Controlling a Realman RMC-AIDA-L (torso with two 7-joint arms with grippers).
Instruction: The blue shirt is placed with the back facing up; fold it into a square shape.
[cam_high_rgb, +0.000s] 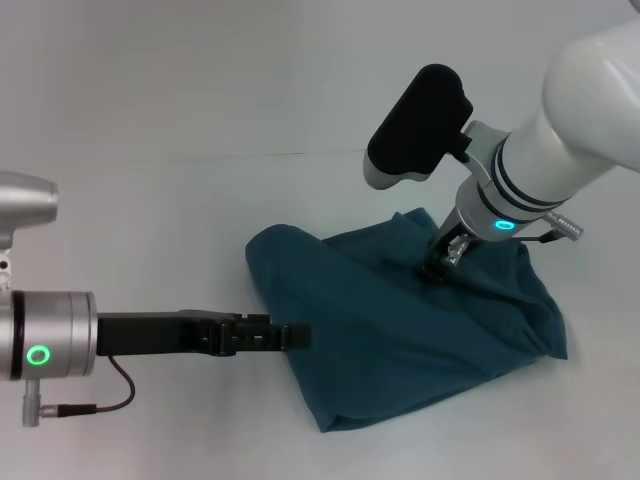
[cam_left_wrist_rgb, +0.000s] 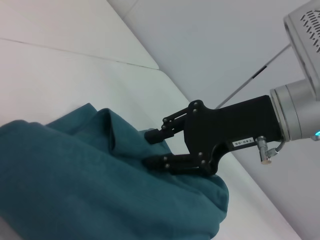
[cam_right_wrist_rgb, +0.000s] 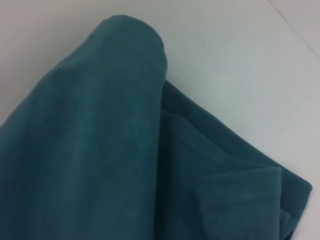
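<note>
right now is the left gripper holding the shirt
No, in the head view the left gripper sits beside the near-left edge of the blue shirt, gripping no cloth, while the right gripper presses into its top.

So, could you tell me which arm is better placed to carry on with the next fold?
Probably the right. The right hand is down on the far side of the blue shirt, its fingers at a ridge of cloth. The left hand only reaches the near-left edge.
</note>
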